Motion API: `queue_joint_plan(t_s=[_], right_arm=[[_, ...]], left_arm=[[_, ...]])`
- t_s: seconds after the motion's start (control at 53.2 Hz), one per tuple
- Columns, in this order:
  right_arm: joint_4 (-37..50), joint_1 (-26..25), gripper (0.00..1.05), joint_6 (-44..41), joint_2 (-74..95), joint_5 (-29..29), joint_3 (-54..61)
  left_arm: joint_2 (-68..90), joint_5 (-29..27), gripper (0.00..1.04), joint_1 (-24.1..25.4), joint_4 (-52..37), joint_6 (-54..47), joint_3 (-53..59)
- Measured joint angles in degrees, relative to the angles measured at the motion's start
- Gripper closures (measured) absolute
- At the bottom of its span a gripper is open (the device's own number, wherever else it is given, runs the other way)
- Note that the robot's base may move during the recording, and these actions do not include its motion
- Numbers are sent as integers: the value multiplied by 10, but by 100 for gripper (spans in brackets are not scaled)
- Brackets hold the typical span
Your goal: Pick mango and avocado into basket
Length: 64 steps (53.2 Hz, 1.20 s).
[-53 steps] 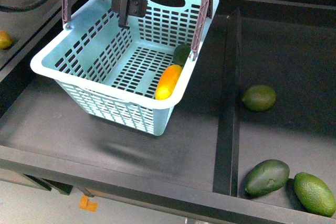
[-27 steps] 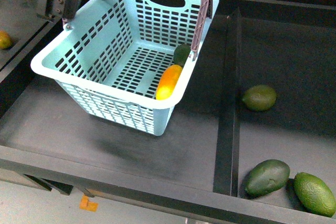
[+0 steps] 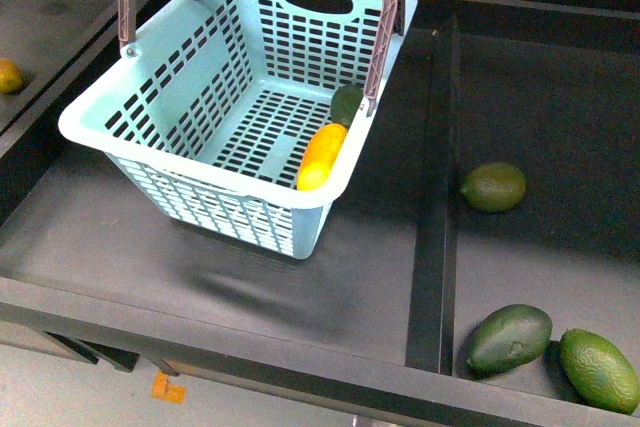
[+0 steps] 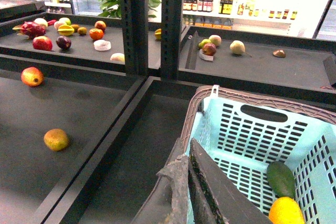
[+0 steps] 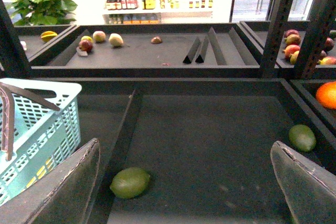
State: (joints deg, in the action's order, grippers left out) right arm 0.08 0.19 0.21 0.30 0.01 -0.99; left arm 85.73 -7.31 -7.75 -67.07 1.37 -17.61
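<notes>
The pale turquoise basket [image 3: 90, 132] stands on the dark shelf with its brown handle [image 3: 385, 27] upright. The yellow-orange mango [image 3: 321, 155] lies inside against the right wall, and the dark green avocado [image 3: 347, 104] lies just behind it. Neither arm shows in the front view. The left wrist view has my left gripper [image 4: 186, 153] shut with nothing in it, off to the left of the basket, with the avocado [image 4: 281, 178] and mango [image 4: 286, 211] to the right. My right gripper [image 5: 186, 182] is open over the right-hand bay, holding nothing, and the basket [image 5: 42, 124] is off to its side.
A raised divider [image 3: 435, 197] splits the shelf right of the basket. Beyond it lie a pale green avocado [image 3: 493, 187], a darker one [image 3: 508, 338] and a green one [image 3: 598, 369]. A small orange mango [image 3: 8, 75] sits in the left bay.
My left gripper, seen at the basket's far-left rim a second ago, has pulled away to the left and out of the front view. Basket and fruit have stayed put.
</notes>
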Motion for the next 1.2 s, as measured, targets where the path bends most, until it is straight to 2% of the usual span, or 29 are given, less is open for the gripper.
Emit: queue_joint_plan(t_s=[0.282,0.338,0.414,0.921,1.203], right_arm=[[0,0,9,0,0,0,0],[0,0,9,0,0,0,0],[0,0,9,0,0,0,0],[0,0,9,0,0,0,0],[0,0,9,0,0,0,0]], left_arm=[[-173,35,102,35,66,-5,103],[-201,66,102,59,84,-6,114],[-243,69,102,74,112,-6,128],[-542,73,102,75,361,-7,167],[-647,73,102,75,461,-7,167]])
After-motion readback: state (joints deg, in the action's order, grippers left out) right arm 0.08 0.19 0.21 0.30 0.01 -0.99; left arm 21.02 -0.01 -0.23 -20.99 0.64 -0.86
